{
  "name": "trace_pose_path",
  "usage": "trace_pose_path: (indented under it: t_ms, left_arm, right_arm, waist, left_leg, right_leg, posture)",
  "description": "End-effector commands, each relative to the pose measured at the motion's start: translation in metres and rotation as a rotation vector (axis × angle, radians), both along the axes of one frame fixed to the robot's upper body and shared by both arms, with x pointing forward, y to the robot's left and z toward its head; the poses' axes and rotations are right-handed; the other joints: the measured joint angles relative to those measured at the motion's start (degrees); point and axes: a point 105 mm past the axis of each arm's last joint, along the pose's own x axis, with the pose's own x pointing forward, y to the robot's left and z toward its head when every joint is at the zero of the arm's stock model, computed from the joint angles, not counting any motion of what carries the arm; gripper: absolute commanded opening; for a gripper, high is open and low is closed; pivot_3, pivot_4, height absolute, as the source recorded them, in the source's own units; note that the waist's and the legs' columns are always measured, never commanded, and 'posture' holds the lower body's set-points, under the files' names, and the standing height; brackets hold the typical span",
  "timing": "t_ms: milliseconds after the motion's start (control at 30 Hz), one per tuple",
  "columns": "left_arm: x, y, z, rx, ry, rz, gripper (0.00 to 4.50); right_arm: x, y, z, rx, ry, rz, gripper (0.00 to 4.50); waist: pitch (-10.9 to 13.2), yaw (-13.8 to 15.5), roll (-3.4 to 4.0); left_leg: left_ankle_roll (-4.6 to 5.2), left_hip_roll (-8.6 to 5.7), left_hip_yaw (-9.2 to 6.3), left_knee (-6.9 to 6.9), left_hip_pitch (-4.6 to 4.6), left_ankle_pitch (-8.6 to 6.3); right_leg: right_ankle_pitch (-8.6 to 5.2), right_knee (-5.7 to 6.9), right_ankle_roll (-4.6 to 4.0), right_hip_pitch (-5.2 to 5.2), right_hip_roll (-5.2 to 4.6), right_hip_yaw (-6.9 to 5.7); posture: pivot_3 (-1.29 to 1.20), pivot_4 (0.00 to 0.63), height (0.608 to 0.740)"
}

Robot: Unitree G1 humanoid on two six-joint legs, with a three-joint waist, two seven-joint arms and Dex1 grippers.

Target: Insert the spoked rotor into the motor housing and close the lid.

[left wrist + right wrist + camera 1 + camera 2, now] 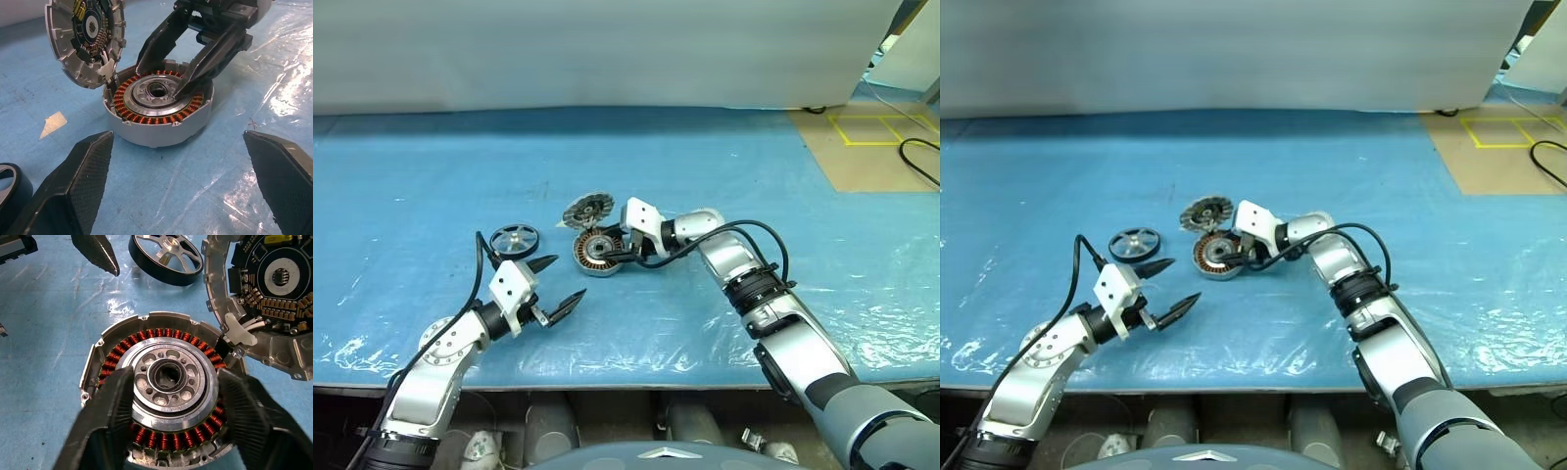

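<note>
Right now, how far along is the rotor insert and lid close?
Early. Done: the lid stands open, hinged up beside the motor housing, windings exposed. In hand: nothing; the right gripper sits open over the housing's centre, and the left gripper is open and empty. Left: the spoked rotor lies on the blue table, uninserted; then close the lid.

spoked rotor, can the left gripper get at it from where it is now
Probably yes. The spoked rotor lies flat on the blue table just beyond the left gripper, whose jaws are open, with nothing between them. The right gripper is over at the motor housing.
</note>
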Motion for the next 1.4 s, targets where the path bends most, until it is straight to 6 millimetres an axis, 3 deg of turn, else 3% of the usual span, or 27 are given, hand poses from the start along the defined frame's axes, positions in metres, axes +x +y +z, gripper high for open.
trace_pose_path:
  t_ms: [33, 167, 467, 1067, 1400]
  left_arm:
    - [-0.002, -0.004, 0.004, -0.006, -0.019, -0.014, 4.50]
    - [-0.003, -0.004, 0.003, -0.006, -0.017, -0.012, 4.50]
    - [-0.001, -0.006, 0.002, -0.006, -0.014, -0.021, 4.50]
    - [0.000, -0.006, 0.003, -0.002, -0.018, -0.021, 4.50]
    - [0.000, -0.006, 0.003, -0.004, -0.020, -0.019, 4.50]
  right_arm:
    - [-0.001, 0.008, 0.019, 0.114, 0.026, 0.000, 3.02]
    - [-0.001, 0.012, 0.025, 0.167, 0.061, -0.014, 3.02]
    - [0.001, 0.015, 0.024, 0.191, 0.043, -0.050, 0.04]
    - [0.001, 0.010, -0.004, 0.052, 0.003, -0.053, 0.04]
    - [0.013, 0.002, -0.013, -0.007, -0.023, -0.121, 0.04]
  waist:
    - [0.00, -0.01, 0.01]
    - [0.01, 0.02, 0.02]
    - [0.02, 0.01, 0.04]
    - [0.03, -0.01, 0.05]
    - [0.03, 0.00, 0.05]
  left_leg:
    - [0.00, 0.01, 0.00, 0.00, 0.00, 0.00]
    - [0.00, 0.02, 0.00, -0.01, -0.01, 0.00]
    - [-0.04, 0.02, 0.00, -0.02, -0.01, 0.02]
    - [-0.12, 0.02, 0.00, -0.03, -0.01, 0.06]
    - [-0.06, 0.01, 0.00, -0.01, 0.04, 0.03]
  right_leg:
    - [0.00, 0.00, 0.00, -0.01, 0.00, 0.00]
    - [0.00, 0.00, 0.00, -0.01, 0.00, -0.01]
    - [0.00, -0.01, 0.00, -0.01, 0.00, -0.01]
    - [0.00, -0.04, 0.00, -0.01, 0.00, -0.01]
    - [0.00, -0.01, 0.00, 0.03, -0.01, 0.00]
  posture:
    - [0.00, 0.150, 0.740]
    - [0.00, 0.150, 0.740]
    - [0.00, 0.150, 0.740]
    - [0.00, 0.150, 0.740]
    - [0.00, 0.150, 0.740]
